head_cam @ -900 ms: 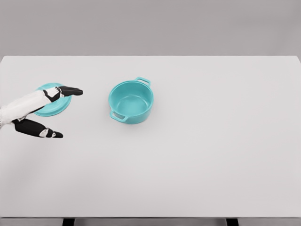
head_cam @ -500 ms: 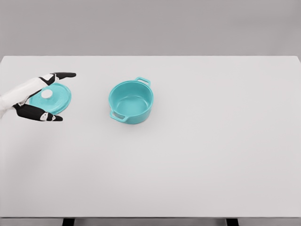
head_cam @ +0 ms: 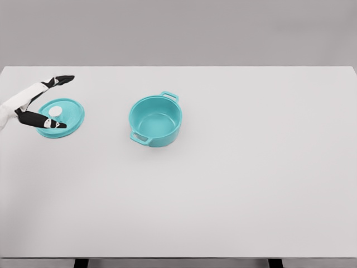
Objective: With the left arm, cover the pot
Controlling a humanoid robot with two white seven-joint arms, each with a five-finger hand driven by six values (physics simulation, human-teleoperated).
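the left hand (head_cam: 34, 103) reaches in from the left edge with its fingers (head_cam: 62, 80) spread apart, holding nothing. its dark thumb lies across the near part of the lid (head_cam: 70, 114), just beside the white knob (head_cam: 55, 111), while the other fingers point out beyond the lid's far rim. the teal lid lies flat on the table (head_cam: 234, 184), well left of the pot (head_cam: 155, 120). the pot stands upright and uncovered, one handle toward the back, one toward the front.
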